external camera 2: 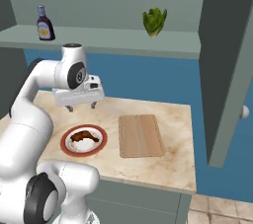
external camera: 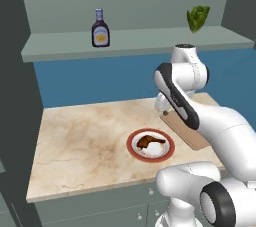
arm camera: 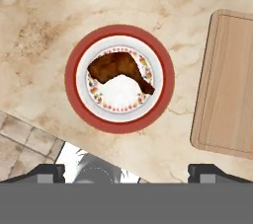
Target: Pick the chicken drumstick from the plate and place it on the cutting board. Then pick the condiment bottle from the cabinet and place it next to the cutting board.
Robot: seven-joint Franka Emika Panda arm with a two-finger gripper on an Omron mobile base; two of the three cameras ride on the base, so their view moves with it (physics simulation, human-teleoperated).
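A: From the left base view, your chicken drumstick (external camera: pixel 148 143) lies on the plate (external camera: pixel 150 155).
B: Right base view: gripper (external camera 2: pixel 82 105) above the plate, jaws wide, empty.
A: Hand view: descend off-centre and you'll nudge the drumstick aside.

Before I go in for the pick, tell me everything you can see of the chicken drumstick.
The chicken drumstick is a small, dark-brown roasted piece with a broad, meaty end that tapers to a thin bone end. It lies flat on the white centre of the plate, well inside the red rim and much smaller than it. In the hand view the thick end points left and the bone end lower right, toward the cutting board. Only the plate touches it.
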